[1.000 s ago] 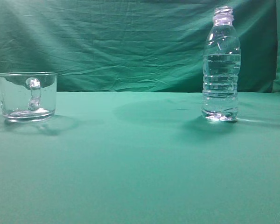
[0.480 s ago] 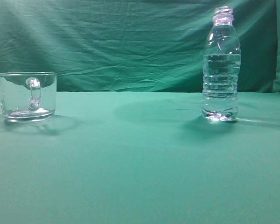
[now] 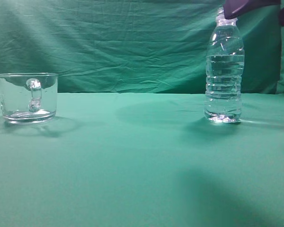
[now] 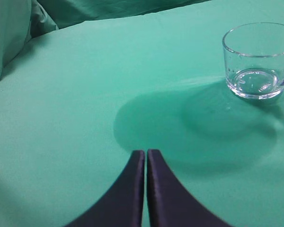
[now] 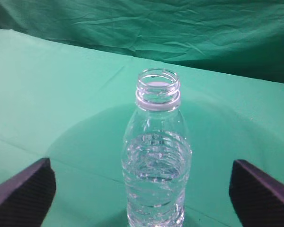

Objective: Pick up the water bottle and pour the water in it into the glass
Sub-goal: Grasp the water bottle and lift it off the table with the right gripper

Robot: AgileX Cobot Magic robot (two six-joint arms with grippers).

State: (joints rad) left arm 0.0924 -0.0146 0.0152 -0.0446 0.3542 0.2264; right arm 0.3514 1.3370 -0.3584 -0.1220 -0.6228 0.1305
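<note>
The water bottle [image 3: 223, 71] stands upright and capless at the right of the green table, with water [image 3: 222, 87] filling about two thirds of it. The glass [image 3: 27, 97] stands at the far left, its handle facing the exterior camera, and looks empty. My right gripper [image 3: 253, 15] is open wide and shows only at the top right, beside and just in front of the bottle top. In the right wrist view the bottle [image 5: 157, 156] stands ahead, between the spread fingers [image 5: 142, 189], untouched. My left gripper [image 4: 146, 153] is shut and empty, above the cloth. The glass [image 4: 258, 61] is ahead to its right.
A green cloth covers the table [image 3: 132, 156] and hangs as a wrinkled backdrop [image 3: 123, 42] behind it. A fold of cloth rises at the left in the left wrist view [image 4: 14, 33]. No other objects show.
My right gripper's dark fingers have come into the exterior view at the top right by the bottle's mouth, and a shadow has spread over the table's front right. Bottle and glass have not moved.
</note>
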